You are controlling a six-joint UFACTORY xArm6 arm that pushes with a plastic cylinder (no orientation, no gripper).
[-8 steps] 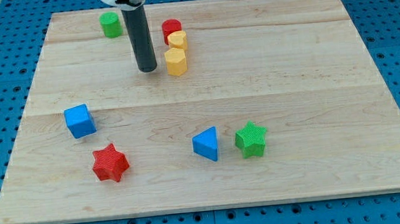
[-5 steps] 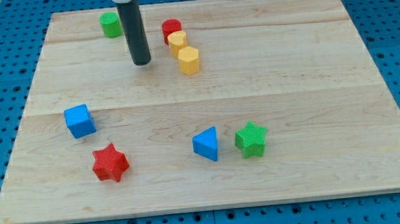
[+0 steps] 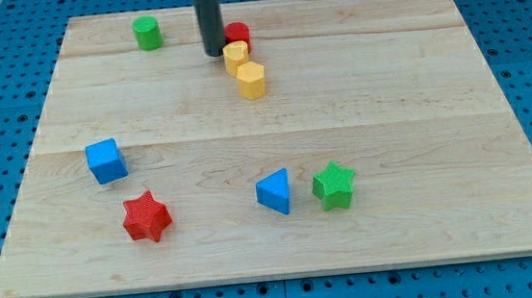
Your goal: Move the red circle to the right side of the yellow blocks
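The red circle [image 3: 238, 34] sits near the view's top, partly behind the rod. A yellow heart-shaped block [image 3: 236, 55] touches it just below, and a yellow hexagon block [image 3: 251, 79] lies below that. My tip [image 3: 213, 52] rests on the board just left of the red circle and the upper yellow block, close to both.
A green round block [image 3: 147, 32] stands at the top left. A blue cube [image 3: 106, 161] and a red star [image 3: 146, 217] lie at the lower left. A blue triangle [image 3: 274, 191] and a green star [image 3: 333, 185] lie at lower centre. The wooden board [image 3: 417, 107] sits on a blue pegboard.
My tip has moved up and to the right, from left of the yellow blocks to beside the red circle. The yellow hexagon shifted slightly right earlier.
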